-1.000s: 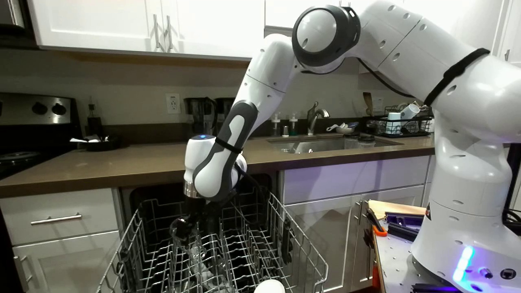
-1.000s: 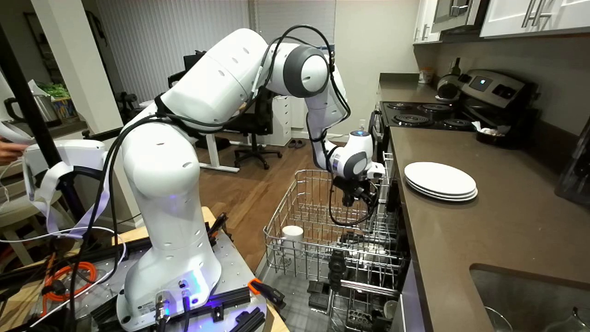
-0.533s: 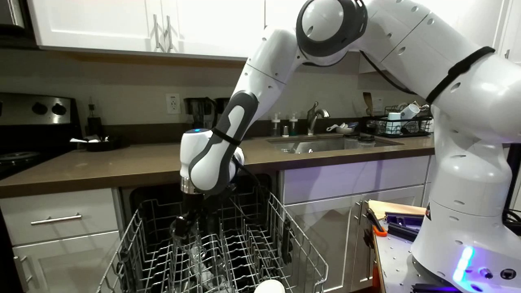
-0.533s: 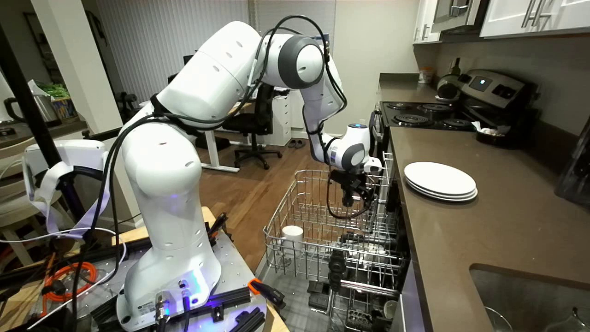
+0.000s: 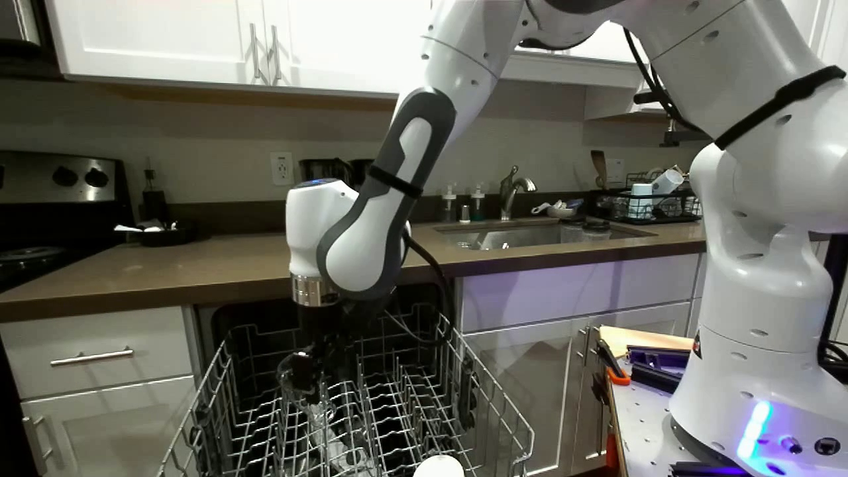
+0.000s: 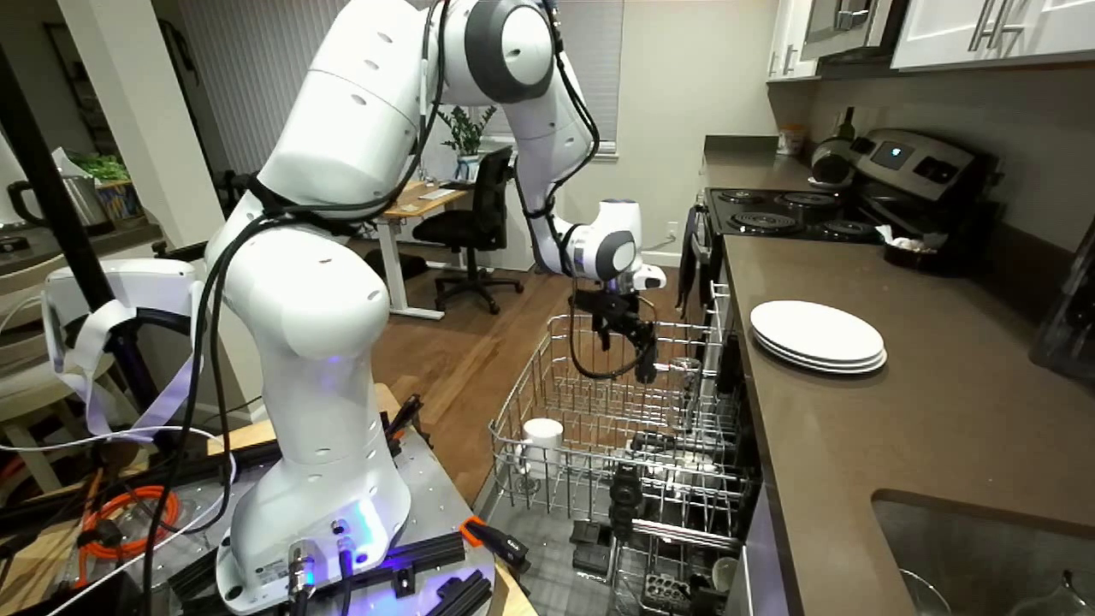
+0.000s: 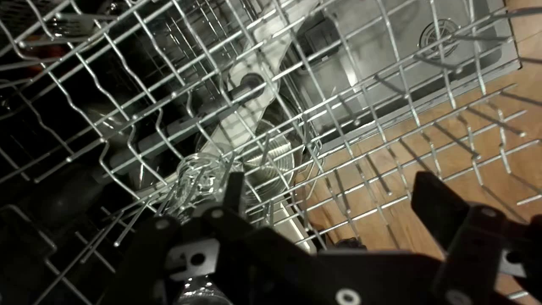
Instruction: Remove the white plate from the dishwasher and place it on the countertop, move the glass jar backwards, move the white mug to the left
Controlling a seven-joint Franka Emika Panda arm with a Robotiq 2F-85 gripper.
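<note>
Nearest to us, in the wrist view, the gripper [image 7: 328,186] stands with its two black fingers [image 7: 234,192] spread wide, one just left of the frame's lower middle, the other at lower right. A clear glass vessel [image 7: 199,180] sits in the wire rack [image 7: 302,115] just left of the first finger; whether they touch we cannot tell. A second glass vessel [image 7: 201,293] shows at the bottom edge, and we cannot make out which of the two is the task's jar. Beneath the wires lie the lowered door of the dishwasher [image 7: 364,46] at upper right and wooden floor [image 7: 368,218] at right. In an exterior view we see the white robot arm [image 6: 312,505] at left, an orange cable [image 6: 174,513] coiled beside its base, and a sink [image 6: 958,530] in the dark brown countertop [image 6: 924,411] at lower right. Further back, the white mug [image 6: 542,435] stands in the rack, below the frame's middle and well apart from the gripper, which hangs over the rack in both exterior views. The white plates [image 6: 817,329] lie stacked flat on the countertop, right of centre. Beyond them we see the coil-burner stove [image 6: 800,214] at upper right, then an office chair [image 6: 489,205] and a potted plant [image 6: 466,133] at upper middle.
</note>
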